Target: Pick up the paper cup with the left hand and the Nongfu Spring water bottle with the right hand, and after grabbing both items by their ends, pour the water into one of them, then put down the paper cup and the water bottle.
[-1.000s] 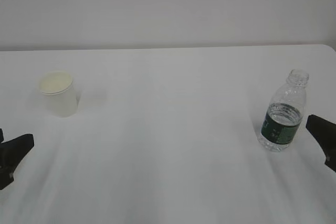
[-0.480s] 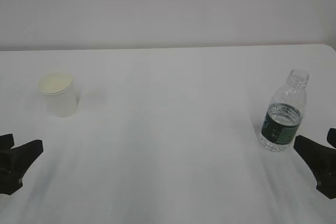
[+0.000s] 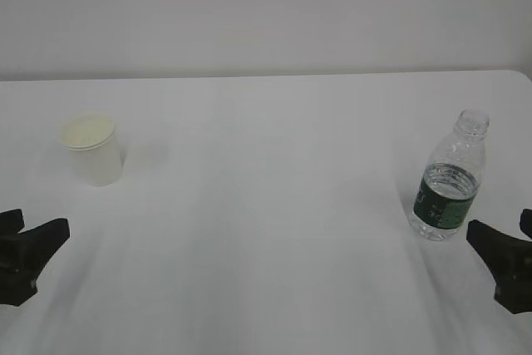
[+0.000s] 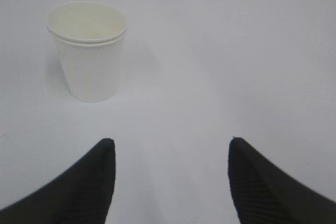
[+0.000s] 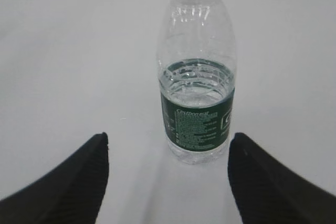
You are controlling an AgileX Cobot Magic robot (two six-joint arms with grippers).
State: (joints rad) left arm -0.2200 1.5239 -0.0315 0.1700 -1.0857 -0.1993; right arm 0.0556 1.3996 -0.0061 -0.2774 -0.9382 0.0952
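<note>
1. Exterior view: the paper cup (image 3: pixel 91 149) stands upright on the left of the white table (image 3: pixel 266 230); it is white with a rolled rim and a cream-tinted inside. The Nongfu Spring water bottle (image 3: pixel 450 177) stands upright on the right, clear and ribbed, capless, with a dark green label band low on its body. The left hand (image 3: pixel 23 255) sits at the lower left edge, apart from the cup; the right hand (image 3: pixel 509 262) sits at the lower right edge, just beside the bottle's base.

2. Left wrist view: the left hand (image 4: pixel 170 153) has its jaws spread wide with nothing between them. The cup (image 4: pixel 88 50) stands ahead and to the left of the gap.

3. Right wrist view: the right hand (image 5: pixel 168 148) also has its jaws spread, gripping nothing. The bottle (image 5: pixel 197 72) stands ahead of the gap, with the water (image 5: pixel 197 82) reaching just above the label.
</note>
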